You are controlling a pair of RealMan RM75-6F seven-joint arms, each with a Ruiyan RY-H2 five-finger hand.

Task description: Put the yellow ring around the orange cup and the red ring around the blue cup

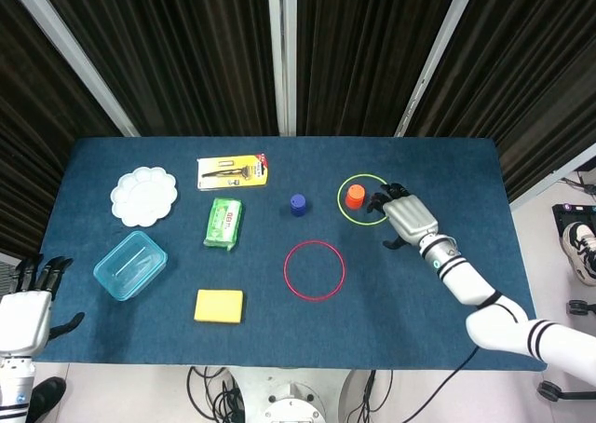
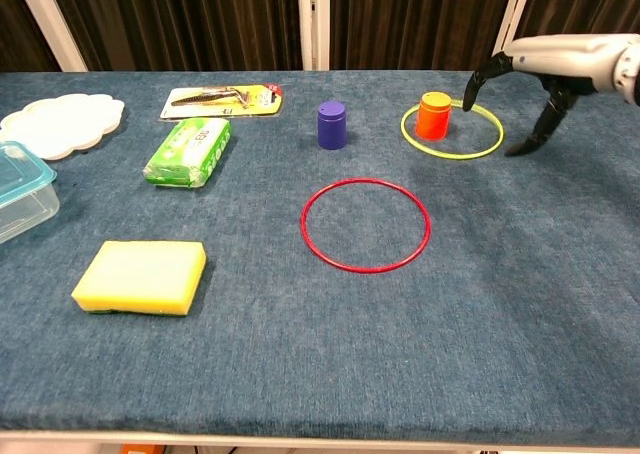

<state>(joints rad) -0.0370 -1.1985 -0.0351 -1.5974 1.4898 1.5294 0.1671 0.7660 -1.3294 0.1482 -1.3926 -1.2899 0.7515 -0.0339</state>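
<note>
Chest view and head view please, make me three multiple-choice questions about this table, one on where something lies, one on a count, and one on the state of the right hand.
1. Where does the yellow ring lie?
A. Flat on the table around the orange cup
B. Around the blue cup
C. On the sponge

2. How many rings are on the table?
A. One
B. Two
C. Three

3. What is the right hand doing?
A. Holding the red ring
B. Holding the orange cup
C. Holding nothing, fingers apart above the yellow ring's far side

Answers:
1 A, since both views show the orange cup inside the yellow loop, near its left edge.
2 B, since only the yellow and the red ring are there.
3 C, since the chest view shows the fingers spread with nothing between them, and the red ring lies alone on the cloth.
</note>
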